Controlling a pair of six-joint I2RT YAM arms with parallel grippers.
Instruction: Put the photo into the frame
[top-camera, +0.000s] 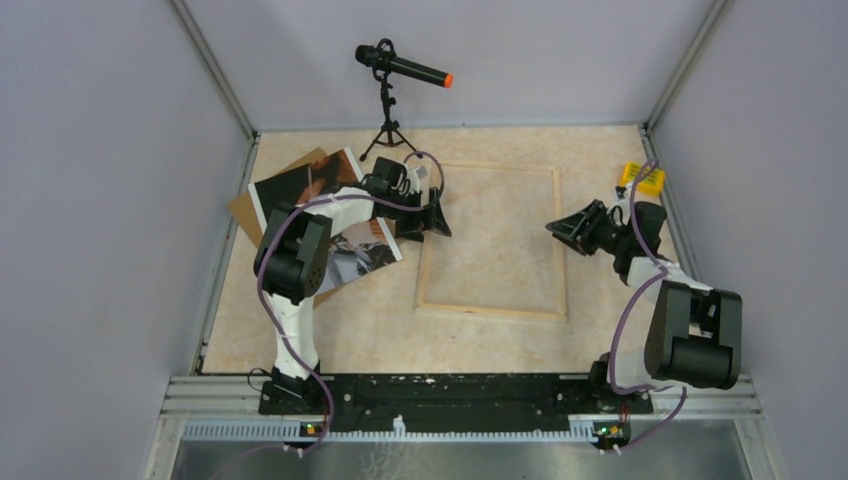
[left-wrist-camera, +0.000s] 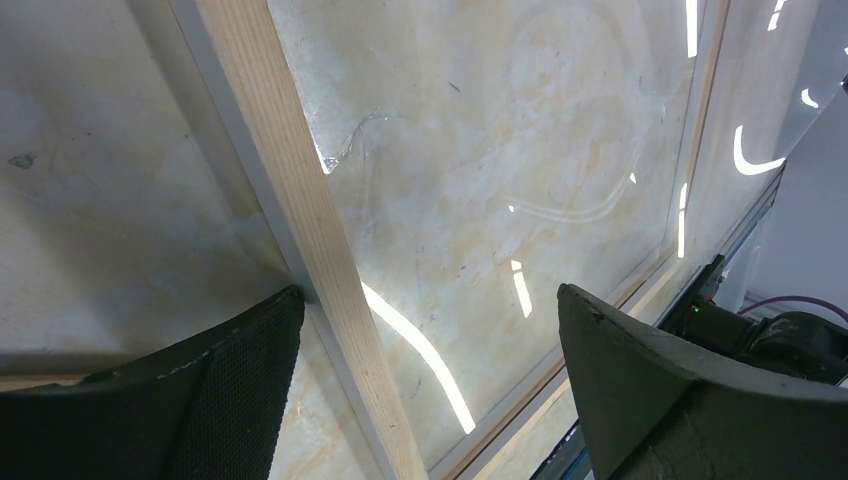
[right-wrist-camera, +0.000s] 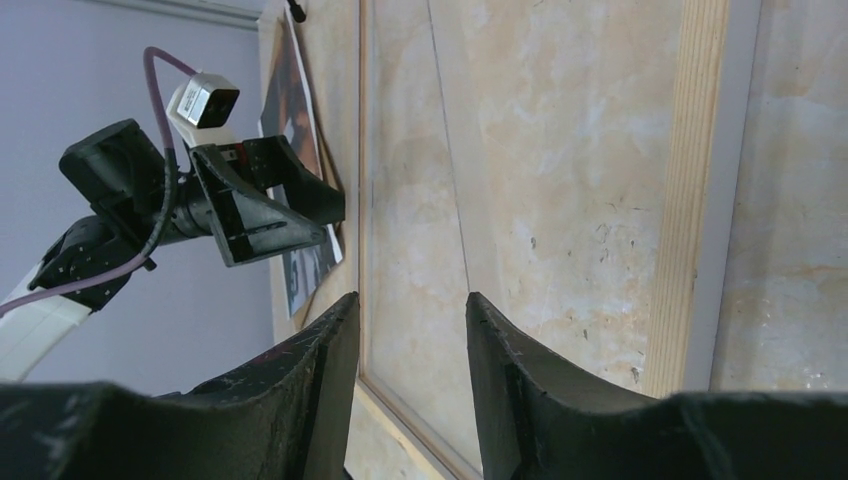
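Left gripper (left-wrist-camera: 430, 300) gapes wide over the left rail of the frame (top-camera: 490, 312); right gripper (right-wrist-camera: 410, 300), jaws half parted, holds nothing (photo (top-camera: 300, 185) lies left of the frame)

The photo (top-camera: 300, 186) lies left of the frame (top-camera: 490, 312); microphone (top-camera: 402, 68) behind both.

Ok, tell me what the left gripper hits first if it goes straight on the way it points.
The frame. The open left gripper points down astride one wooden rail, so it would likely meet the pane just inside it, though depth is hard to judge.
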